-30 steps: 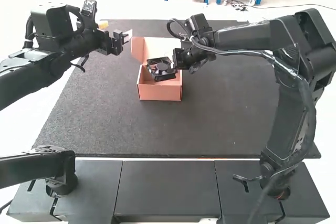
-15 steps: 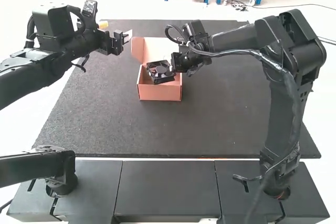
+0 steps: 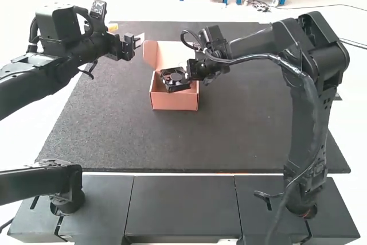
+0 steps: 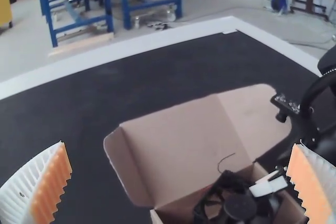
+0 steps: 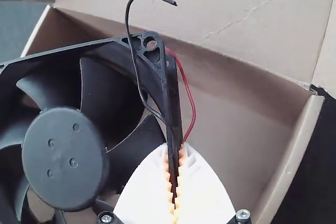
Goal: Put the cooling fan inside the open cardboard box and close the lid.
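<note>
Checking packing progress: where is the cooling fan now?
In the high view, the cooling fan sits tilted in the mouth of the open cardboard box, its frame edge pinched by the right gripper.

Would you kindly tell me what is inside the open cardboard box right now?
The cooling fan sits tilted in the mouth of the cardboard box, its frame edge pinched by the right gripper and its wires sticking up. The floor beneath the fan is hidden.

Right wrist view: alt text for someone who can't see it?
The right gripper clamps one edge of a black cooling fan, tilted in the mouth of the open cardboard box. Red and black wires rise from the fan's corner.
</note>
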`<state>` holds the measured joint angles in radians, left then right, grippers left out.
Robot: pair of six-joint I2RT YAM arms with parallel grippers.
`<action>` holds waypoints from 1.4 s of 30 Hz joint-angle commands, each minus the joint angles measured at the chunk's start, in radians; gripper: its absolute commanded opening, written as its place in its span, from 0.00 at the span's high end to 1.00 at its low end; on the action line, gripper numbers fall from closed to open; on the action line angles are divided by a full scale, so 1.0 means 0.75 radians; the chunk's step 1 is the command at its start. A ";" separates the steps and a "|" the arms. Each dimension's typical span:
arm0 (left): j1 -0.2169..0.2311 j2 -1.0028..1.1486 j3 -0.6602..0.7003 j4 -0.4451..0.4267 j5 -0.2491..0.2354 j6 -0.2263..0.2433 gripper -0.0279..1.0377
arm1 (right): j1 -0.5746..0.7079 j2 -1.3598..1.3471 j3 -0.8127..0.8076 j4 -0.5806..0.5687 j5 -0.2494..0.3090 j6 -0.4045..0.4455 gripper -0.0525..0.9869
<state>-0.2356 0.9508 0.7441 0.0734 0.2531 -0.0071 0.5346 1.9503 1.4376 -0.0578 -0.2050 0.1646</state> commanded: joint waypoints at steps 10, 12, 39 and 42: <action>0.007 0.004 -0.008 0.015 -0.006 0.032 0.06 | -0.032 0.085 0.057 0.042 -0.003 0.014 0.97; 0.007 0.004 -0.012 0.013 -0.006 0.036 0.06 | -0.034 0.091 0.059 0.048 -0.001 0.012 0.97; 0.007 0.125 -0.104 0.137 -0.012 0.032 0.06 | -0.046 -0.042 0.302 -0.078 0.142 -0.078 0.46; 0.020 0.193 -0.096 0.211 -0.012 0.032 0.06 | -0.081 -0.056 0.345 -0.101 0.228 -0.168 0.40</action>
<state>-0.2352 1.0664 0.6632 0.2012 0.2535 0.0143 0.5110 1.9678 1.6482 -0.1310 -0.1158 0.1123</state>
